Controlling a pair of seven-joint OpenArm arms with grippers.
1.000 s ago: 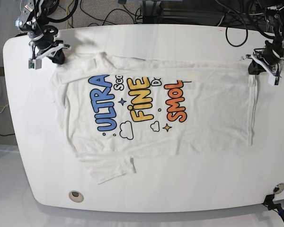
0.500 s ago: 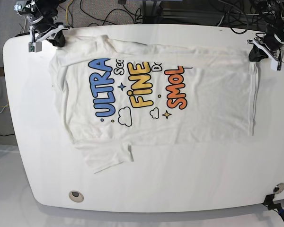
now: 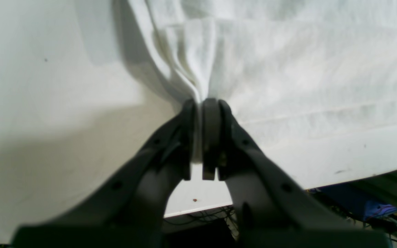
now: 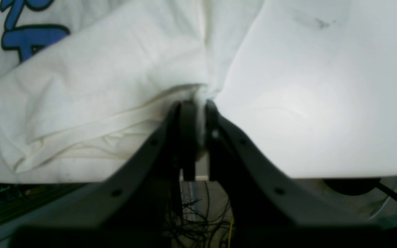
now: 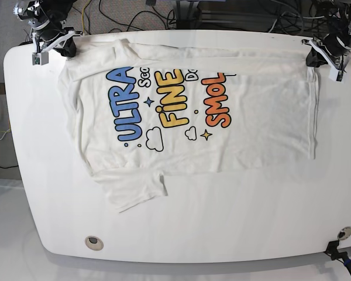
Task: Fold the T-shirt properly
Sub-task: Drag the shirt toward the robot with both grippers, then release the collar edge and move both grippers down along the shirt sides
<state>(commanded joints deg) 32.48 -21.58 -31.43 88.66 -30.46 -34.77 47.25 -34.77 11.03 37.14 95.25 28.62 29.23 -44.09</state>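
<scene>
Your left gripper (image 3: 203, 137) and right gripper (image 4: 195, 137) each pinch a corner of the T-shirt (image 5: 193, 111) along its far edge.

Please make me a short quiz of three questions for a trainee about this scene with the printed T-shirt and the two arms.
1. True or false: the left gripper is shut on a corner of the large white cotton T-shirt printed with blue, yellow and orange words.
2. Which printed word lies nearest the right gripper in the base view? A) SMOL B) FINE C) ULTRA
3. Fill in: one short sleeve lies flat, pointing to the ____ edge of the white oval table in the base view.

Key: 1. True; the fabric bunches between the closed jaws. 2. C. 3. Near (bottom).
</scene>
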